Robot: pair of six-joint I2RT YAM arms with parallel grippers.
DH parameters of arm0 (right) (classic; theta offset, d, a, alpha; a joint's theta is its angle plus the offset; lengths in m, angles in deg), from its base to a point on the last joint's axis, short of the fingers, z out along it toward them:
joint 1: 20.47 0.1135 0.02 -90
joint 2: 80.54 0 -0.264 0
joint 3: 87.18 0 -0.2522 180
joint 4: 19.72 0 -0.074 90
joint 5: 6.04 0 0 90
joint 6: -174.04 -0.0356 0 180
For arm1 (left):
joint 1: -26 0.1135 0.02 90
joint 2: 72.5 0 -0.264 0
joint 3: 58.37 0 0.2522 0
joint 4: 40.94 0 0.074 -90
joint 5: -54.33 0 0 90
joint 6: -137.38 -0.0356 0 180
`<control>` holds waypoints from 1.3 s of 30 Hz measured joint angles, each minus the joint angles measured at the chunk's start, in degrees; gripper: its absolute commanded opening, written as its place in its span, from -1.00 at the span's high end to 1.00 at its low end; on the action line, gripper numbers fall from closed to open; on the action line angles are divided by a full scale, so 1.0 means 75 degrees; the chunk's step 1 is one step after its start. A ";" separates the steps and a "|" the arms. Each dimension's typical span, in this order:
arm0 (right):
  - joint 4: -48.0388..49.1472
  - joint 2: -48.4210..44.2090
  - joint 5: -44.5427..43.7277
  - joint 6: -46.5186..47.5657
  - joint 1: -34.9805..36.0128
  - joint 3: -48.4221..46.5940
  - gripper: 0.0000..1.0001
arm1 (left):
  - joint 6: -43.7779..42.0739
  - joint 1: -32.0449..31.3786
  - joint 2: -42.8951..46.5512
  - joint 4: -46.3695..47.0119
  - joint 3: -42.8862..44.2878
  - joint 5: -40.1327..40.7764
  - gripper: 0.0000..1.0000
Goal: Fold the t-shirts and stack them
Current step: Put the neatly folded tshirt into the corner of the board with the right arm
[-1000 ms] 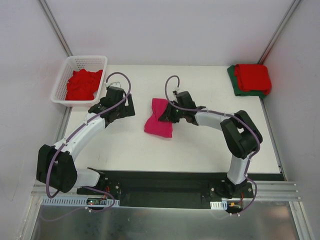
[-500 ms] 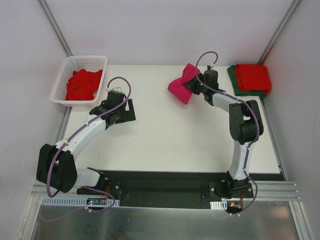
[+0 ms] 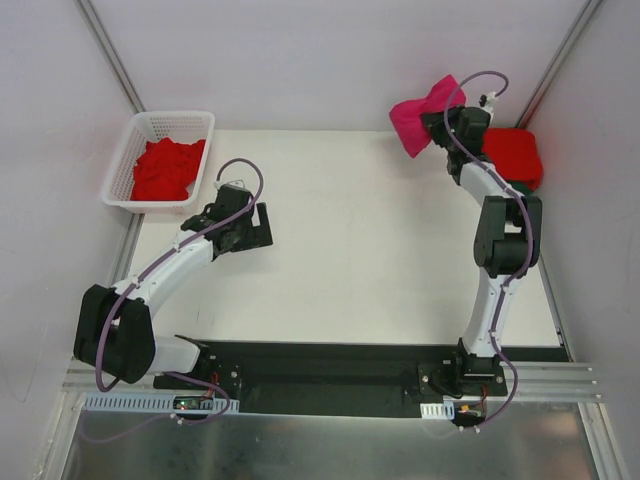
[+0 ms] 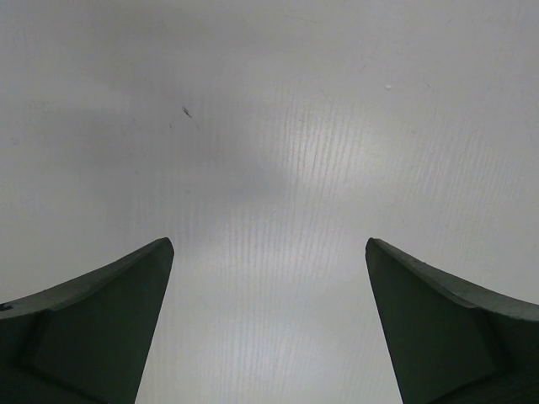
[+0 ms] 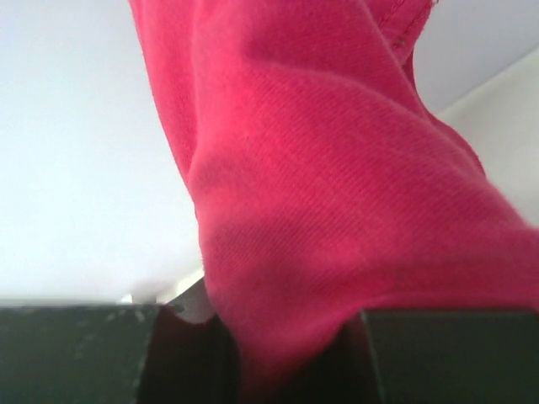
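Note:
A folded magenta-pink t-shirt (image 3: 424, 113) hangs in the air near the table's far right corner, pinched in my right gripper (image 3: 440, 125). Through the right wrist camera its cloth (image 5: 337, 194) fills the space between the two dark jaws, which are shut on it. Just right of the gripper, a folded red t-shirt (image 3: 515, 156) lies on a dark green one (image 3: 522, 188), partly hidden by the arm. More red t-shirts (image 3: 163, 168) are heaped in the white basket (image 3: 137, 127) at the far left. My left gripper (image 3: 250, 226) hovers open over bare table; its fingers (image 4: 109, 311) stand wide apart with nothing between.
White walls with metal corner rails close in the table at the back and sides. The arms' black base plate (image 3: 330, 365) runs along the near edge. The right arm stands stretched up along the right side.
My right gripper has carried the magenta-pink t-shirt up off the table's middle and to the far right, beside the red-on-green stack. The left arm has barely shifted.

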 measured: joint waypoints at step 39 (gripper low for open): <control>0.0527 0.1760 -0.0379 -0.0833 -0.2929 -0.1011 0.98 | 0.0052 0.0000 -0.1370 0.0052 0.0318 -0.0420 -0.98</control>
